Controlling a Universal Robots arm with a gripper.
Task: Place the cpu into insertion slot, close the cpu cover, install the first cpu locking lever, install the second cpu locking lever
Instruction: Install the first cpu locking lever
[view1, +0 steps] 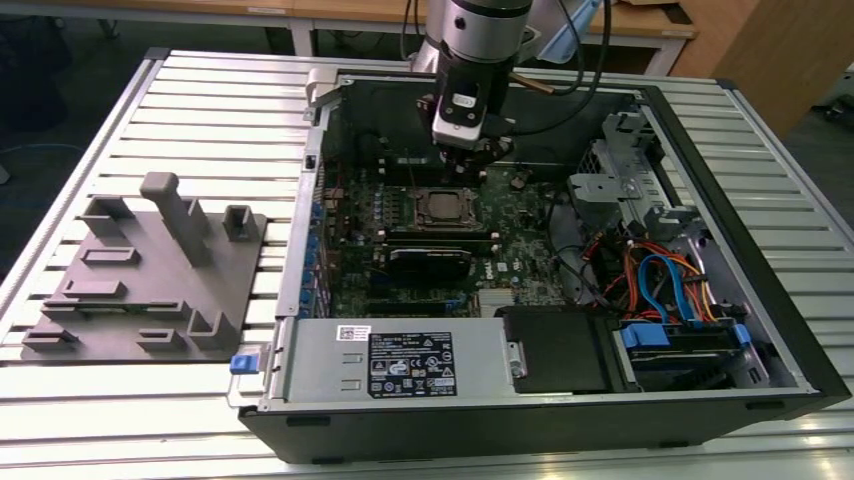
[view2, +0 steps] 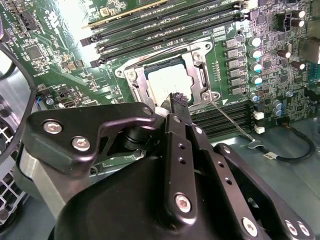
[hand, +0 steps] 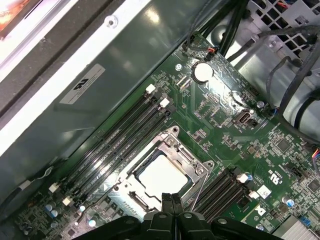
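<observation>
The cpu (view2: 167, 80) lies flat in the insertion slot (view1: 415, 207) on the green board, its silver top bright in both wrist views. The cpu cover (view2: 136, 86) is down around it as a silver frame (hand: 189, 161). A thin wire locking lever (view2: 232, 122) sticks out from the socket's corner, raised off the board. My gripper (view1: 470, 155) hangs just above the socket's far edge inside the case. Its black fingers (hand: 172, 200) are pressed together with nothing between them, tips close to the socket's rim.
Long black memory slots (view2: 165, 25) run beside the socket. A black card (view1: 427, 262) sits nearer the front, then the power supply (view1: 400, 362). Cables and a drive cage (view1: 667, 290) fill the exterior view's right. A grey fixture (view1: 147, 270) stands on the table outside the case.
</observation>
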